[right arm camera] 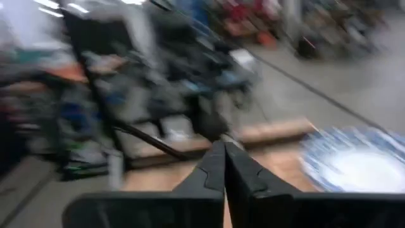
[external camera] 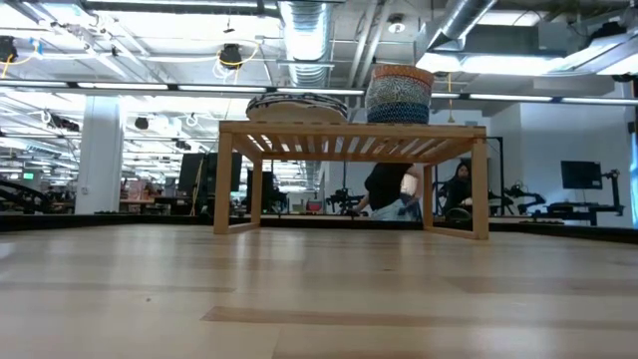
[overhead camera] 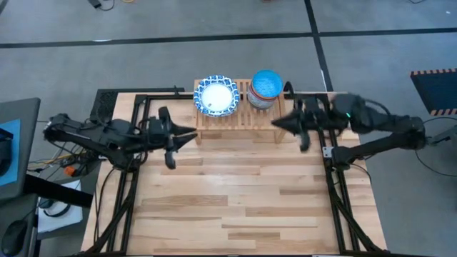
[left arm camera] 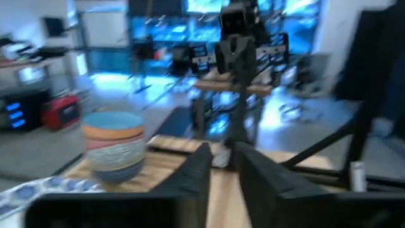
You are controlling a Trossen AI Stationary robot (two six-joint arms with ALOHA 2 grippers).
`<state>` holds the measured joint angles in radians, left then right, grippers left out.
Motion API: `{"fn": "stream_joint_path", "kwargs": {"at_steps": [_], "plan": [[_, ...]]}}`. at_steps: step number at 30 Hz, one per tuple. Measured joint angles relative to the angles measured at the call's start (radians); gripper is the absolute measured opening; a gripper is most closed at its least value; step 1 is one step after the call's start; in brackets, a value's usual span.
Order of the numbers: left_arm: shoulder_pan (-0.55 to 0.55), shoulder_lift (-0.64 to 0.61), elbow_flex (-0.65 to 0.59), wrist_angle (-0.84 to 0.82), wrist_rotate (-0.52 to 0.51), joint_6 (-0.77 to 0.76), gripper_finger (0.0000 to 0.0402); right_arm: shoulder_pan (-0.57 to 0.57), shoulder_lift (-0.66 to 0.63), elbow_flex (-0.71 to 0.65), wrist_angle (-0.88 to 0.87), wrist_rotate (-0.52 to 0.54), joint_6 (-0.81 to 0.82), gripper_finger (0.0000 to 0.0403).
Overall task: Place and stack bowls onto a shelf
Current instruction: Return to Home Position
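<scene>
The shelf [overhead camera: 239, 114] stands at the table's far edge on its legs [external camera: 221, 179]. On its slatted top rest two stacks: wide white bowls with blue patterned rims [overhead camera: 216, 96] on the left, and smaller bowls topped by a bright blue one [overhead camera: 265, 86] on the right. The low view shows both stacks, white [external camera: 297, 106] and small [external camera: 399, 93]. My left gripper [overhead camera: 191, 135] hovers off the shelf's near left corner, fingers a narrow gap apart [left arm camera: 223, 158]. My right gripper [overhead camera: 278, 123] hovers by the shelf's near right corner, shut [right arm camera: 224, 155]. Neither holds anything.
Bare wooden tabletop [overhead camera: 235, 200] stretches from the shelf to the near edge. Dark frame rails [overhead camera: 335, 200] run along both sides of the table. People sit in the room beyond the shelf [external camera: 389, 189].
</scene>
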<state>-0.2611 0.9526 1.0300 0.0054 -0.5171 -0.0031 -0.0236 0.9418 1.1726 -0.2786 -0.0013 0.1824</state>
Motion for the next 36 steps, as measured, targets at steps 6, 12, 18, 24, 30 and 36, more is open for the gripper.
{"fn": "stream_joint_path", "kwargs": {"at_steps": [6, 12, 18, 24, 30, 36], "plan": [[0.0, -0.186, -0.237, 0.181, 0.118, -0.025, 0.0009, 0.19, -0.153, -0.198, 0.146, 0.103, -0.038, 0.0034], [0.001, -0.324, -0.334, 0.069, 0.116, 0.066, 0.0011, 0.23, -0.208, -0.27, -0.087, 0.163, -0.068, 0.0034], [-0.001, -0.421, -0.513, 0.162, 0.157, 0.071, 0.0004, 0.258, -0.287, -0.418, 0.112, 0.161, -0.24, 0.0017], [-0.001, -0.531, -0.682, 0.298, 0.134, 0.043, 0.0003, 0.25, -0.418, -0.606, 0.269, 0.16, -0.27, 0.0023], [-0.001, -0.601, -0.691, 0.16, 0.123, 0.047, 0.0001, 0.251, -0.527, -0.687, 0.26, 0.16, -0.264, 0.0018], [-0.001, -0.712, -0.691, -0.06, 0.119, 0.051, 0.0, 0.25, -0.643, -0.761, 0.246, 0.176, -0.258, 0.0018]]}}
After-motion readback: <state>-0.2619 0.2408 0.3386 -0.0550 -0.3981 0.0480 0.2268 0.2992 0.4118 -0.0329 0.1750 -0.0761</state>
